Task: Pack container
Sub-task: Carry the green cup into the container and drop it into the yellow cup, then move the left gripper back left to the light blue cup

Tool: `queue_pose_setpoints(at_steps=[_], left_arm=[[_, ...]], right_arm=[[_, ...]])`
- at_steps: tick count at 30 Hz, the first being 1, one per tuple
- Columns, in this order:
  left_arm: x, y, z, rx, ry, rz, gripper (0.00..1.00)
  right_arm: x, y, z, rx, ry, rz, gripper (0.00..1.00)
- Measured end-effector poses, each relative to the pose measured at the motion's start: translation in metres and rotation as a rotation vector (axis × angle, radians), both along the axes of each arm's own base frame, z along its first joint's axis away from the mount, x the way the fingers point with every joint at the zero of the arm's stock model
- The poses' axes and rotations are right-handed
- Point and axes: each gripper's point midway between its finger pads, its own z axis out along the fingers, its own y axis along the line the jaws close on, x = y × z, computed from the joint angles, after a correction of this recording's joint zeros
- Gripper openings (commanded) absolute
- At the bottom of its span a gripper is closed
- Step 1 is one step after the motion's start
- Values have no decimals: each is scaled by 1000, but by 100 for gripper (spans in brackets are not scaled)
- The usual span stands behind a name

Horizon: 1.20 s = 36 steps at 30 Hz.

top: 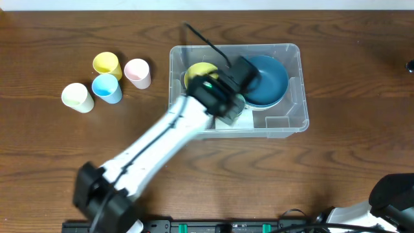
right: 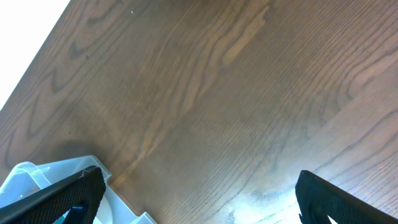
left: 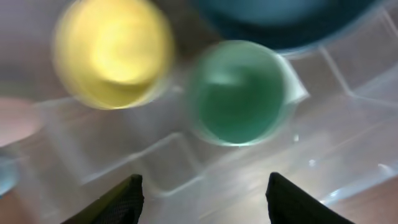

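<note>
Wood-grain table (top: 349, 65) carries the container (top: 292, 120). Your left claw (left: 205, 186) hangs spread over the container, above one green bowl (left: 239, 93). One yellow bowl (left: 112, 53) and one blue bowl (top: 272, 77) lie inside too. Left of the container stand four: yellow cup (top: 107, 63), pink cup (top: 137, 72), blue cup (top: 107, 87), cream cup (top: 77, 97). Your right claw (right: 199, 180) is spread near the container's corner.

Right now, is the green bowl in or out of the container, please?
In: the left wrist view shows the green bowl inside the container walls, beside the yellow bowl.
</note>
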Motion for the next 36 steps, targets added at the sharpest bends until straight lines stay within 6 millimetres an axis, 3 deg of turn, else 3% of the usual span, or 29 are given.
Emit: queue_pose_setpoints(at_steps=[3, 6, 8, 10, 12, 16, 21, 30, 36], left_arm=[[25, 46, 48, -64, -112, 145, 64], [43, 117, 97, -125, -230, 350, 63], [47, 164, 115, -133, -280, 480, 64], [50, 209, 119, -124, -297, 607, 64], [53, 240, 112, -108, -280, 691, 64], [65, 283, 79, -94, -190, 805, 63], [76, 305, 31, -103, -53, 864, 56], [80, 293, -49, -47, 198, 810, 50], [79, 292, -79, -18, 281, 780, 50]], right_arm=[[0, 0, 0, 0, 0, -1, 99], [0, 0, 0, 0, 0, 0, 99], [0, 0, 0, 0, 0, 0, 99], [0, 0, 0, 0, 0, 0, 99], [0, 0, 0, 0, 0, 0, 99], [0, 0, 0, 0, 0, 0, 99], [0, 0, 0, 0, 0, -1, 99], [0, 0, 0, 0, 0, 0, 99], [0, 0, 0, 0, 0, 0, 99]])
